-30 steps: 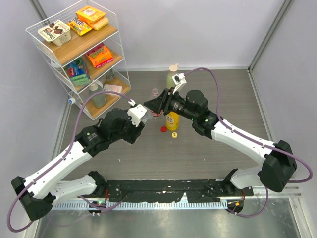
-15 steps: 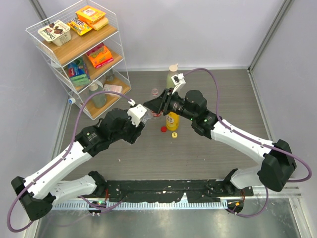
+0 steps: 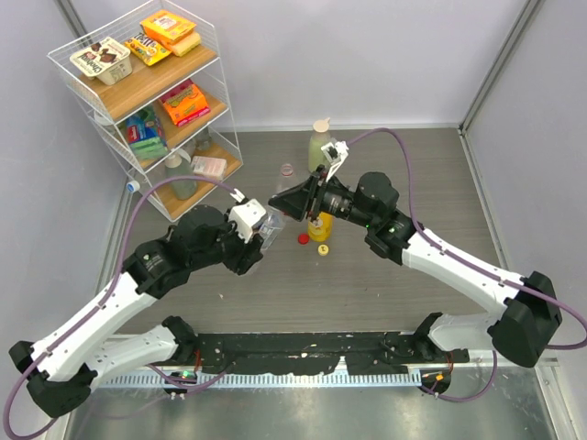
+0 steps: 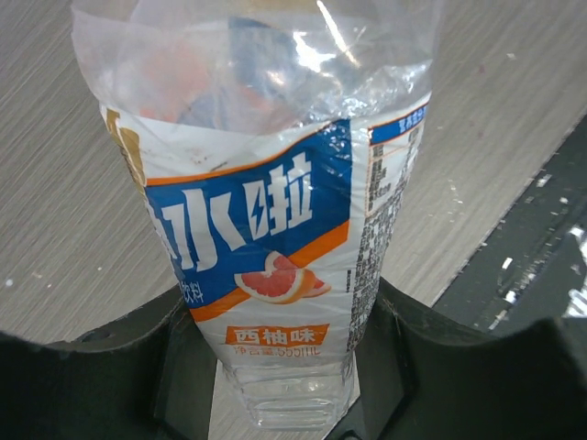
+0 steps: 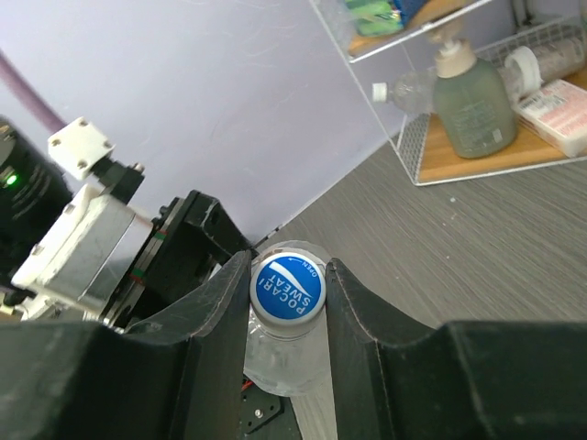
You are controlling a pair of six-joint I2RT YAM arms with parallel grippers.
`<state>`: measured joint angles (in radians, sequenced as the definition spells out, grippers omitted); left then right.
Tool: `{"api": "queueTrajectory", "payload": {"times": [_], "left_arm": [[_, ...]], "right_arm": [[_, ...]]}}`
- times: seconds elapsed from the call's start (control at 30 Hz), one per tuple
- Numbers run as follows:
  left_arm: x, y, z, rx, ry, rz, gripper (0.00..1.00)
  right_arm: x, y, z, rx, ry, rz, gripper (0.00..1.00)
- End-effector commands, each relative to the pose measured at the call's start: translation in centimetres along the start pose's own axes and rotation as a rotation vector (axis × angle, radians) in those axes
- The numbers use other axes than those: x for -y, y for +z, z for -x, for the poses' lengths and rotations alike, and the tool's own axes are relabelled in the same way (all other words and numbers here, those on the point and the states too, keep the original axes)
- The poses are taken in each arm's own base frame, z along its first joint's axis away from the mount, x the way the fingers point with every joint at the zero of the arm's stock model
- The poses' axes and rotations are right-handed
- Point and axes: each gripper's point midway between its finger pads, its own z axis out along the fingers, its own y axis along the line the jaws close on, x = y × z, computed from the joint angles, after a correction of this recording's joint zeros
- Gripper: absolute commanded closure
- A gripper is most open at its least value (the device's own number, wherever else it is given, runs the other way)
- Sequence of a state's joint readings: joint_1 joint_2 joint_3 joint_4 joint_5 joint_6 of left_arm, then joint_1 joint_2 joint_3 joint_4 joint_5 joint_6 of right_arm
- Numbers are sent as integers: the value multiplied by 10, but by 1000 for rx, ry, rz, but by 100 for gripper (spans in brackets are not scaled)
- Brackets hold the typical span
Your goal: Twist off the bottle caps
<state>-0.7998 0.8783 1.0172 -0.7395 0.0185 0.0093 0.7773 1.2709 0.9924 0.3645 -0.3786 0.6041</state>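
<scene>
My left gripper (image 3: 260, 231) is shut on the lower body of a clear bottle (image 3: 272, 227) with a blue, white and orange label (image 4: 266, 229), held tilted above the table. My right gripper (image 3: 281, 200) is shut on that bottle's blue-and-white cap (image 5: 286, 288), with one finger on each side of it. A loose red cap (image 3: 303, 239) and a loose yellow cap (image 3: 323, 249) lie on the table beside a capless yellow bottle (image 3: 319, 226).
A pale green bottle with a beige cap (image 3: 318, 139) and a small clear bottle (image 3: 286, 172) stand behind the grippers. A wire shelf rack (image 3: 138, 101) with snacks and a soap dispenser (image 5: 468, 101) stands at the far left. A black rail (image 3: 303, 348) runs along the near edge.
My left arm has drawn the bottle slightly nearer and tilted it. My right arm has stretched out and followed, and its gripper has closed on the cap. The loose caps have not moved.
</scene>
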Motion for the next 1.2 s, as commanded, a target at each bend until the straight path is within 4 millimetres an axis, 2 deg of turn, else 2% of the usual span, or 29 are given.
{"api": "queueTrajectory", "payload": {"times": [0.0,0.3,0.47,0.63,0.77,1.03,1.17], "left_arm": [[27,-26,37,138,22,-155,100],[82,-57,50,173,43,-485,100],[105,-79,58,202,62,-640,100],[123,-98,68,236,84,-774,100],[137,-111,78,261,76,-894,100],[157,-126,91,308,75,-1091,100],[157,-124,90,300,66,-1097,100]], "right_arm": [[-36,-16,10,7,-116,138,98],[-62,-35,1,-31,-182,276,98],[-89,-52,-5,-43,-226,428,98],[-113,-70,-9,-54,-252,574,98],[-124,-79,-9,-58,-267,637,98],[-143,-97,-3,-20,-322,715,98],[-144,-99,-5,-23,-326,726,98]]}}
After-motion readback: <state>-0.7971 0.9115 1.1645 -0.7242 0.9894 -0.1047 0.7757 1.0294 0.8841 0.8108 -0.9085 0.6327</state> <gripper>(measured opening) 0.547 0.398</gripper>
